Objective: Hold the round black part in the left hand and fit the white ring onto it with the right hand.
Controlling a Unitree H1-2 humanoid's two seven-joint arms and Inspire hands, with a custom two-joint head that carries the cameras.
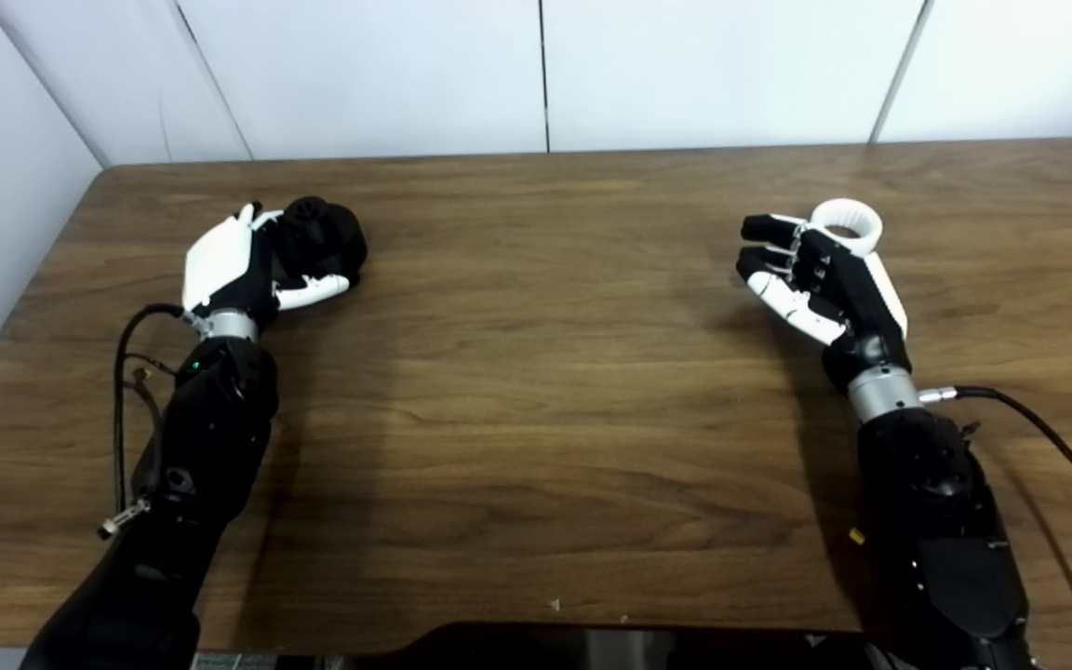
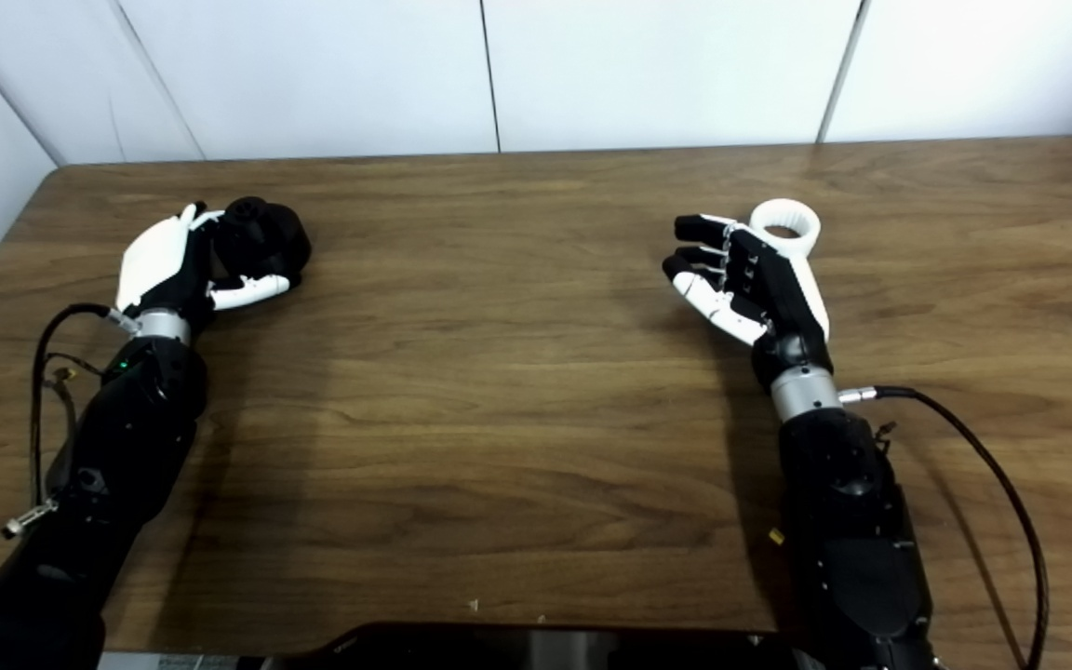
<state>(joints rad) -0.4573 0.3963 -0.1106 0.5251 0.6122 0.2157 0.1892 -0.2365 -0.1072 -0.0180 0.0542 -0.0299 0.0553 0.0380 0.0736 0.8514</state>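
Note:
The round black part rests on the wooden table at the far left. My left hand is open beside it, with the thumb across its near side and the fingers at its left. The white ring is held above the table at the right. My right hand is just in front of and left of the ring, its fingers partly closed and holding it. The hand hides the ring's near edge. In the right eye view the ring and the part show the same way.
White wall panels stand behind the table's far edge. A black cable runs from my right wrist, and cables hang by my left forearm. A dark object sits at the near table edge.

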